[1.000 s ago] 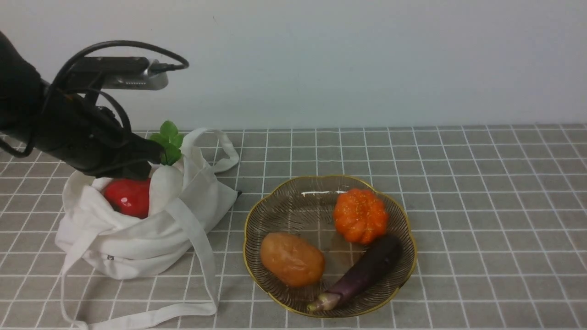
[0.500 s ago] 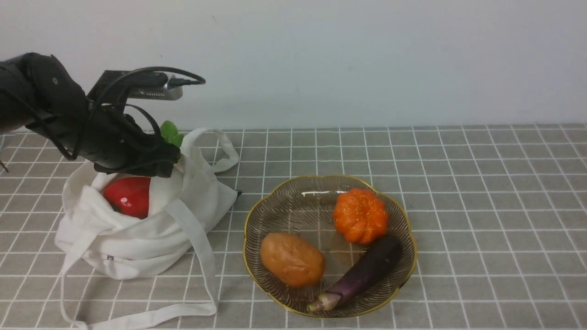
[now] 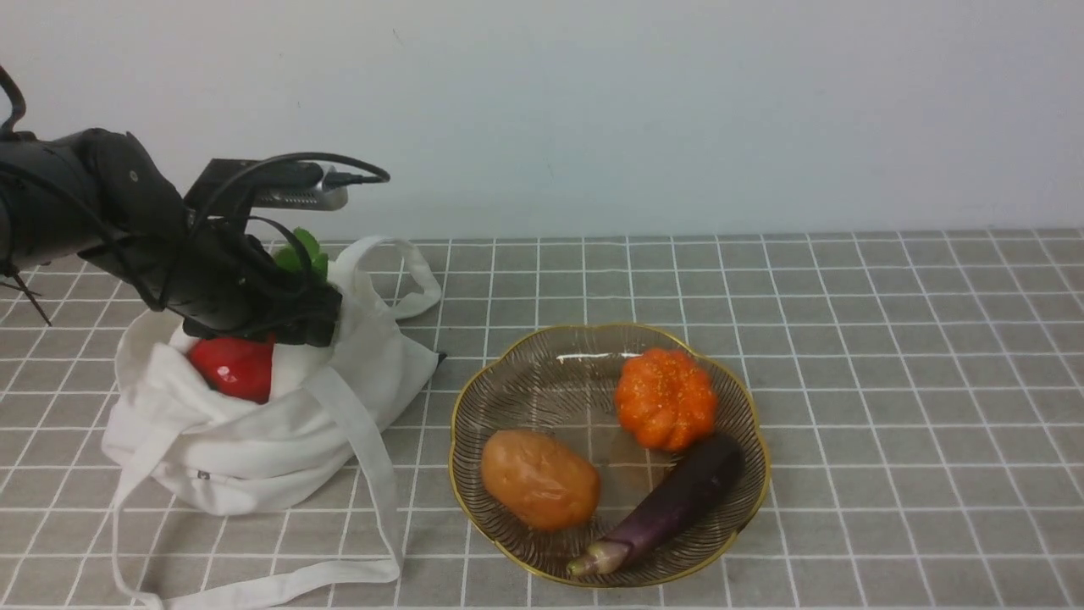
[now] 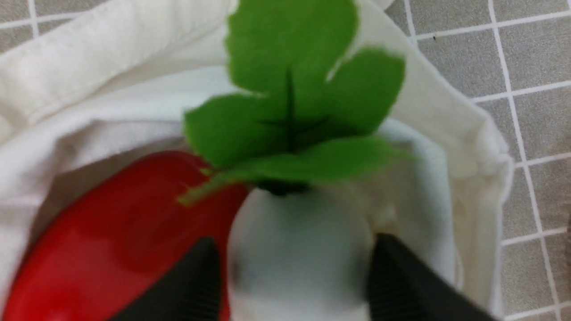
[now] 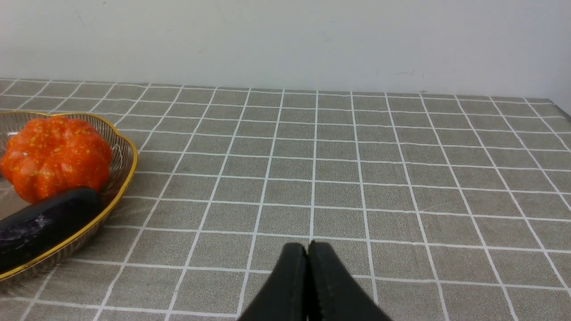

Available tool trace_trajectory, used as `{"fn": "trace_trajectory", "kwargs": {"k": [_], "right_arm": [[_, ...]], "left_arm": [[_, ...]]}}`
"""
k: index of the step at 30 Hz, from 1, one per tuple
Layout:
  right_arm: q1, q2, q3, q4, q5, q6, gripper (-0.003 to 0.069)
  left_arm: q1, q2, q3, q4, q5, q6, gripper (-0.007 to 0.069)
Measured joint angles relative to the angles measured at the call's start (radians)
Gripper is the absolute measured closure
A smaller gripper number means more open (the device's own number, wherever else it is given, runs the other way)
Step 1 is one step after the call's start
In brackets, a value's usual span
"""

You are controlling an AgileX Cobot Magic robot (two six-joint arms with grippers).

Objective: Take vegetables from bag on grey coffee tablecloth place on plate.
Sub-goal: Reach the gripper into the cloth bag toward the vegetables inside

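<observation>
Items on the table, seen from the robot's side:

- Grey checked tablecloth (image 3: 889, 356), covering the whole surface up to a plain pale wall (image 3: 677, 110).
- White cloth bag (image 3: 254, 449), left, slumped open, one long strap (image 3: 373, 474) trailing towards the near edge.
- Glossy red vegetable (image 3: 230, 366), sitting in the bag's mouth.
- Green leaves (image 3: 309, 254), poking up at the bag's far side.
- Left gripper (image 3: 306, 324), black, tip down in the bag's mouth just beside the red vegetable; jaws not made out.
- Glass plate (image 3: 550, 381), gold-rimmed, right of the bag and apart from it.
- On the plate: orange pumpkin (image 3: 666, 398), brown potato (image 3: 539, 479), purple eggplant (image 3: 669, 504) touching the pumpkin.
</observation>
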Motion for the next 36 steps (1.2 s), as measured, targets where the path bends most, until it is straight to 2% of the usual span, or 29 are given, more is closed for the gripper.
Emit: {"fn": "trace_trajectory", "kwargs": {"k": [2,3,6,9,18,21,23,24,26,27,28,29,30,31,32,34,36], "right_arm": [[0.0,0.0,0.0,0.0,0.0,0.0,0.0678],[0.0,0.0,0.0,0.0,0.0,0.0,0.0678],[0.0,0.0,0.0,0.0,0.0,0.0,0.0678],[0.0,0.0,0.0,0.0,0.0,0.0,0.0678],[0.0,0.0,0.0,0.0,0.0,0.0,0.0678],[0.0,0.0,0.0,0.0,0.0,0.0,0.0678],[0.0,0.0,0.0,0.0,0.0,0.0,0.0678],[0.0,0.0,0.0,0.0,0.0,0.0,0.0678],[0.0,0.0,0.0,0.0,0.0,0.0,0.0678],[0.0,0.0,0.0,0.0,0.0,0.0,0.0678],[0.0,0.0,0.0,0.0,0.0,0.0,0.0678],[0.0,0.0,0.0,0.0,0.0,0.0,0.0678],[0.0,0.0,0.0,0.0,0.0,0.0,0.0678],[0.0,0.0,0.0,0.0,0.0,0.0,0.0678],[0.0,0.0,0.0,0.0,0.0,0.0,0.0678],[0.0,0.0,0.0,0.0,0.0,0.0,0.0678],[0.0,0.0,0.0,0.0,0.0,0.0,0.0678]], "left_arm": [[0.0,0.0,0.0,0.0,0.016,0.0,0.0431],[0.0,0.0,0.0,0.0,0.038,0.0,0.0519],[0.0,-0.007,0.0,0.002,0.082,0.0,0.0608],[0.0,-0.051,0.0,0.004,0.104,0.0,0.0629],[0.0,-0.152,0.0,0.004,0.096,0.039,0.0624],[0.0,-0.122,0.0,0.005,0.088,0.046,0.057],[0.0,-0.096,0.0,0.005,0.07,0.047,0.05],[0.0,-0.096,0.0,0.005,0.067,0.047,0.05],[0.0,-0.067,0.0,0.005,0.041,0.047,0.0371],[0.0,-0.065,0.0,0.005,0.04,0.047,0.0361],[0.0,-0.049,0.0,0.005,0.038,0.047,0.0263],[0.0,-0.041,0.0,0.005,0.037,0.047,0.0221],[0.0,-0.039,0.0,0.005,0.037,0.047,0.0211],[0.0,-0.022,0.0,0.005,0.035,0.047,0.0141],[0.0,-0.012,0.0,0.004,0.034,0.047,0.0106],[0.0,0.012,0.0,0.004,0.035,0.047,0.0061],[0.0,0.028,0.0,0.001,0.031,0.047,0.0048]]}}
